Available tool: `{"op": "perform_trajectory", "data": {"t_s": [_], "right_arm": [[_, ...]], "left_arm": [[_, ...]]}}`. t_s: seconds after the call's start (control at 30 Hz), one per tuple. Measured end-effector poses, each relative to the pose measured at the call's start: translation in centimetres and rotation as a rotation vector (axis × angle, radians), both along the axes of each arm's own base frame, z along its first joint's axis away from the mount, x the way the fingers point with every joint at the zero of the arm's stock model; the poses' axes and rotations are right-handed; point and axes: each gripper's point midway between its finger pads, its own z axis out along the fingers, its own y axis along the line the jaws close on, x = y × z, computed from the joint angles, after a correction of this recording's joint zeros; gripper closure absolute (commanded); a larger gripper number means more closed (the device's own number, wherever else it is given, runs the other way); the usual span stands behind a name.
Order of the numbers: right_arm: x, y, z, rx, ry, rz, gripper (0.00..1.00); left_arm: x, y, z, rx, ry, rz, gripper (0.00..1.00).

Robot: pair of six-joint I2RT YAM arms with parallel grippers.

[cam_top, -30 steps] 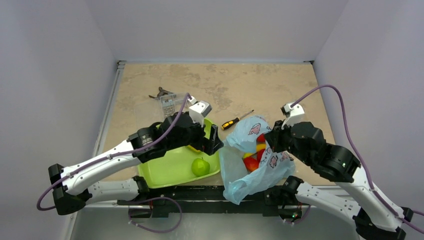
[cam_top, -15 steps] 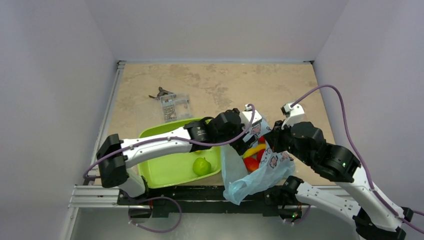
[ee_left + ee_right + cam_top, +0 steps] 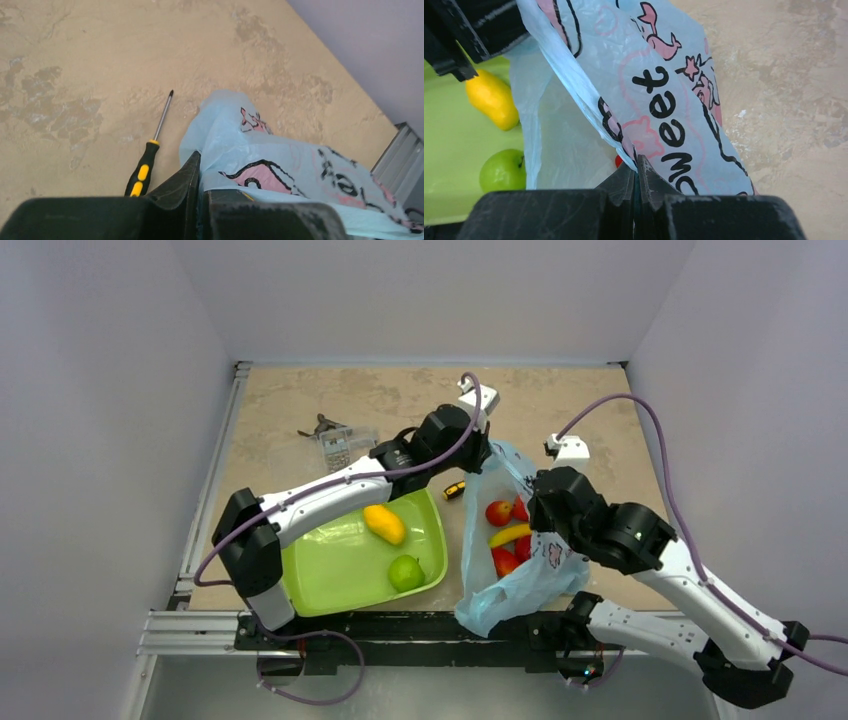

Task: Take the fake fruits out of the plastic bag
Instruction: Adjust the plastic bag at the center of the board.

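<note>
The light blue plastic bag [image 3: 520, 585] lies right of the tray with its mouth held wide. Inside it I see fake fruits: a red round one [image 3: 498, 512], a yellow banana [image 3: 510, 536] and more red pieces [image 3: 505, 560]. My left gripper [image 3: 482, 455] is shut on the bag's far rim [image 3: 280, 165], with the film pinched between its fingers [image 3: 192, 172]. At the right rim my right gripper [image 3: 540, 512] is shut on the printed film [image 3: 664, 100]. A green apple [image 3: 405, 572] rests in the tray.
The lime-green tray [image 3: 320, 580] also holds an orange-yellow oval fruit [image 3: 385, 524]. A black and yellow screwdriver [image 3: 455, 489] lies between the tray and the bag. A clear packet [image 3: 340, 448] and a small dark object [image 3: 322, 425] lie at the back left.
My left arm swung from over the tray to the bag's far rim and shut on it. The bag mouth now stands wider. The orange-yellow fruit now shows in the tray.
</note>
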Motion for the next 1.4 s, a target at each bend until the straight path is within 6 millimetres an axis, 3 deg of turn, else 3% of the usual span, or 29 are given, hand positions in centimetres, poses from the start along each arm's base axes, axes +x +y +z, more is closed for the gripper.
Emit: {"op": "perform_trajectory", "data": {"t_s": [0.13, 0.3, 0.33, 0.37, 0.4, 0.43, 0.47, 0.5, 0.63, 0.8, 1.0, 1.07, 1.13, 1.27, 1.3, 1.4], "right_arm": [[1.4, -0.3, 0.2, -0.053, -0.017, -0.067, 1.0], [2.4, -1.3, 3.2, -0.06, -0.11, -0.119, 0.98], [2.6, -1.4, 3.7, -0.059, -0.123, -0.119, 0.92], [2.7, -1.3, 3.9, -0.06, -0.131, -0.114, 0.78], [2.7, -1.3, 4.0, -0.065, -0.133, -0.107, 0.57], [2.6, -1.3, 4.0, -0.07, -0.131, -0.102, 0.3], [2.6, -1.3, 3.8, -0.083, -0.124, -0.094, 0.18], [2.5, -1.4, 3.6, -0.095, -0.115, -0.092, 0.1], [1.7, -1.3, 1.5, -0.131, -0.021, -0.092, 0.01], [-0.1, -0.2, -1.6, -0.048, 0.117, -0.103, 0.01], [-2.7, 1.8, -3.9, 0.131, 0.231, -0.071, 0.01], [-3.2, 2.0, -5.4, 0.132, 0.274, -0.085, 0.14], [-3.9, 1.8, -7.6, 0.104, 0.327, -0.095, 0.38], [-5.9, 0.6, -12.5, 0.037, 0.429, -0.127, 0.69], [-6.2, 0.3, -12.9, 0.033, 0.435, -0.139, 0.79], [-6.0, 0.2, -12.5, 0.079, 0.405, -0.159, 0.89]], "left_arm": [[2.1, -1.5, 2.8, -0.093, -0.009, 0.012, 1.0], [2.9, -1.8, 4.9, -0.174, 0.004, -0.006, 1.0], [3.0, -1.7, 5.0, -0.183, 0.011, -0.009, 1.0], [3.1, -1.7, 5.1, -0.191, 0.016, -0.012, 1.0], [3.3, -1.6, 5.1, -0.196, 0.021, -0.011, 1.0], [3.5, -1.4, 5.1, -0.197, 0.024, -0.006, 1.0], [3.7, -1.2, 5.0, -0.199, 0.027, 0.0, 1.0], [4.1, -0.9, 5.0, -0.202, 0.03, 0.009, 1.0], [4.7, -0.1, 3.8, -0.191, 0.049, 0.034, 1.0], [4.4, 0.2, 2.6, -0.169, 0.073, 0.032, 1.0], [4.3, 0.2, 2.2, -0.166, 0.082, 0.027, 1.0], [4.4, 0.3, 2.3, -0.172, 0.087, 0.029, 1.0], [4.4, 0.3, 2.3, -0.182, 0.098, 0.027, 1.0], [4.9, 0.8, 2.3, -0.218, 0.16, 0.011, 1.0], [5.3, 0.9, 2.3, -0.228, 0.179, 0.004, 1.0], [5.6, 1.3, 1.6, -0.237, 0.241, -0.018, 1.0]]}}
